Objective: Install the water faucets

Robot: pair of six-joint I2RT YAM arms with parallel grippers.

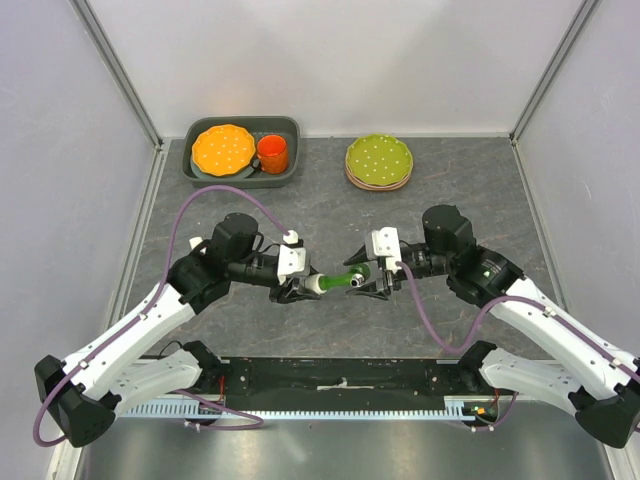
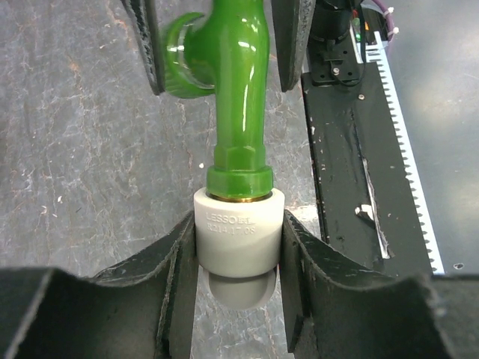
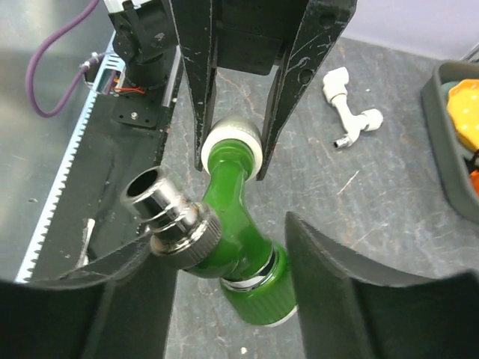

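The dark green faucet [image 1: 345,281] hangs in the air between my two grippers, above the middle of the table. My left gripper [image 1: 300,285] is shut on its white cylindrical end piece [image 2: 239,232], clamped between both fingers. The green body [image 2: 238,90] runs straight away from it. My right gripper [image 1: 370,278] is open, its jaws straddling the faucet's green cap end and chrome spout [image 3: 168,213], with a gap on the cap side. The all-white faucet [image 3: 348,112] lies on the table beyond the left gripper, seen in the right wrist view.
A dark grey bin [image 1: 243,178] at the back left holds an orange plate [image 1: 223,148] and an orange cup [image 1: 272,153]. A stack of green plates [image 1: 379,158] sits at the back middle. A black rail [image 1: 340,375] runs along the near edge.
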